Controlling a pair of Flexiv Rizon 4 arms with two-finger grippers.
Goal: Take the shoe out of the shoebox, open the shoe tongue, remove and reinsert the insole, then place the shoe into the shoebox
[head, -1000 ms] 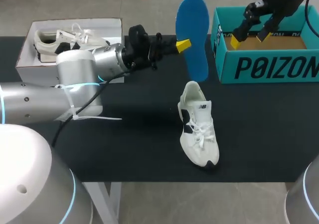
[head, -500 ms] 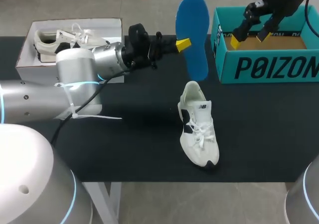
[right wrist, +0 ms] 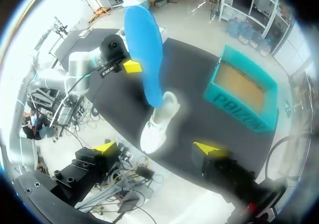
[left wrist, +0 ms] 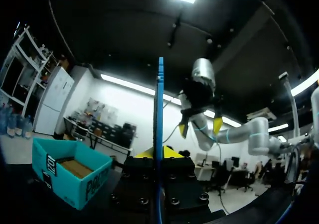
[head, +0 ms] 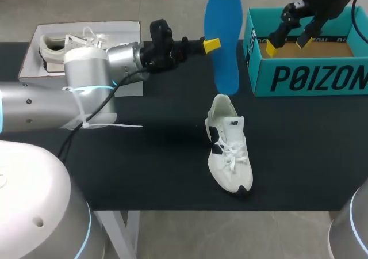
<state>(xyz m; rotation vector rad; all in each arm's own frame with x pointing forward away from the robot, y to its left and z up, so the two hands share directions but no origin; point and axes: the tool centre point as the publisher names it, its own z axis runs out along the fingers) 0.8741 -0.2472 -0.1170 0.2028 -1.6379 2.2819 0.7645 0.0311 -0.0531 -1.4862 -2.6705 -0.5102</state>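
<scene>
The shoe [head: 229,144] stands on its sole on the black table [head: 144,155], out of both boxes, near the middle. Its toe points to the near edge and its heel opening to the far side. The laces are loose over the tongue.

The blue insole [head: 223,37] is outside the shoe, held in the air, long axis nearly vertical. Its lower end hangs just over the heel opening; contact with the shoe cannot be determined.

The left gripper [head: 211,44] is clenched on the insole — one yellow tip on each face, about mid-length. In the left wrist view the insole appears edge-on, rising straight up from between the fingers. The left arm comes in level over the table.

The teal box [head: 305,75] stands open at the far right of the table, well apart from the shoe, its brown floor showing.

The right gripper [head: 287,45] hangs high on the near side of the teal box — fingers spread, released, with nothing between them.

A white box [head: 34,77] stands at the far left; a second shoe [head: 63,45] lies inside it.
</scene>
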